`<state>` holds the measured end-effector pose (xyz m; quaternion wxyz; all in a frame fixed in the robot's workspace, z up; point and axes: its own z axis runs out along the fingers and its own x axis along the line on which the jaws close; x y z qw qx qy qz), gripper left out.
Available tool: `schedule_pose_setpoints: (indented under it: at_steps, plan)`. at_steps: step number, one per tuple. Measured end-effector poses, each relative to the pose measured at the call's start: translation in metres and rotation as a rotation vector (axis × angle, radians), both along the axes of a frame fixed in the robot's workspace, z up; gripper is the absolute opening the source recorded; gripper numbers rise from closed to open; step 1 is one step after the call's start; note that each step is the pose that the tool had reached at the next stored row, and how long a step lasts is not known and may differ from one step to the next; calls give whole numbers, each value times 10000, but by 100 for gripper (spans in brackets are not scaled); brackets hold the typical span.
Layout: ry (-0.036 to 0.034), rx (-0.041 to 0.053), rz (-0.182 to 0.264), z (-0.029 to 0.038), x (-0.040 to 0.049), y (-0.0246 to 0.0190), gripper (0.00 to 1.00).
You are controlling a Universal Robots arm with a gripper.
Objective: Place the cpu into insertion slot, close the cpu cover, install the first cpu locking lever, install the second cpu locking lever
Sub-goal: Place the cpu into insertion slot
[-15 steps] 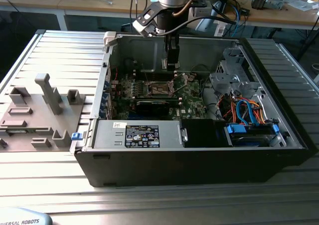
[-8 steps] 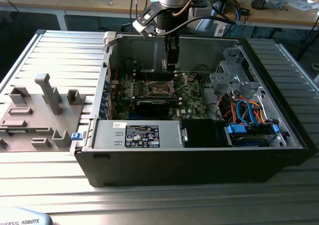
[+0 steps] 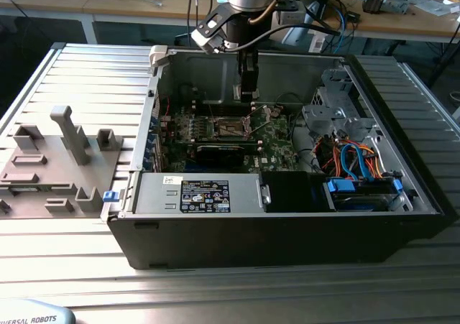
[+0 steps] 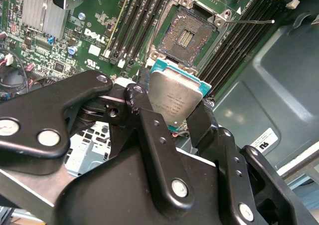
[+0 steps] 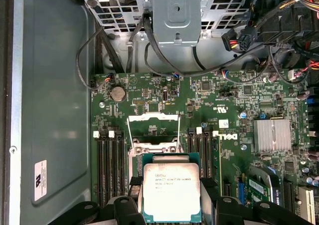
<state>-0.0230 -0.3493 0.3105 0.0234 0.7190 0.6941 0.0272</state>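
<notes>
We hold the chip (image 4: 174, 98) in our tool (image 4: 172, 110), which is clenched on two of the chip's side edges. In the exterior view the tool (image 3: 249, 87) reaches down into the open computer case (image 3: 287, 230), which lies on the ribbed surface (image 3: 215, 288). The chip hangs in the air over the green board (image 5: 229, 135), close to the open slot (image 4: 187, 35) but not in it yet. In the first wrist view the cover (image 5: 153, 117) stands up and open past the slot, so nothing blocks the way in. We think the chip is very light, thin and stiff, so it will not bend or sag. Its grey metal top looks smooth, so it could slip if we squeeze too softly. We also think it is easy to hurt, and the slot looks full of tiny parts that could bend. So the side edges are the best place to hold it, with the chip kept flat.
</notes>
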Motion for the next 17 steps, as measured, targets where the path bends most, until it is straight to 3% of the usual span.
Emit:
schedule_pose_setpoints:
  at_steps: [17]
  plan:
    - [0, -3, -88, -10, 0, 0, 54]
